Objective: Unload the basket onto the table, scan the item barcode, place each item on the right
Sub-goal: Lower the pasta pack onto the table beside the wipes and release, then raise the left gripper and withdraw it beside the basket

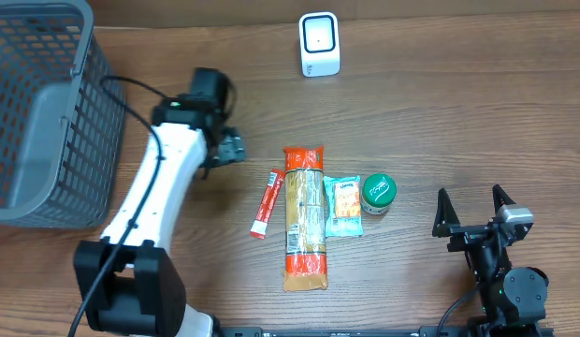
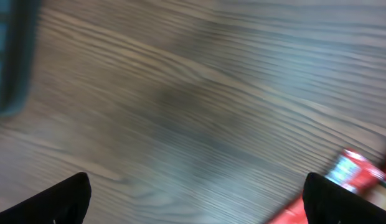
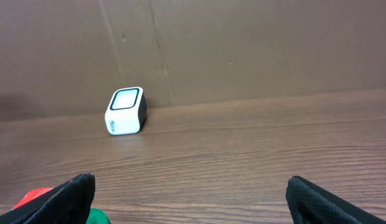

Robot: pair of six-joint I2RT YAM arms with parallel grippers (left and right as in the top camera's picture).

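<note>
The gray basket (image 1: 37, 112) sits far left. Next comes the left gripper (image 2: 196, 183), jaws wide apart and empty, hovering near the row of items: red stick pack (image 1: 267, 203), long cracker sleeve (image 1: 304, 217), blue packet (image 1: 343, 206) and green-lidded tub (image 1: 378, 193). The right gripper (image 1: 470, 201) is far right, also spread and empty. My guess is the pick comes first, so pinch the stick pack across its narrow sides, leaving the barcode uncovered to face the scanner (image 1: 320, 44) at the back.

Grey mesh basket (image 1: 33, 122) on wooden table (image 1: 477, 103)
</note>
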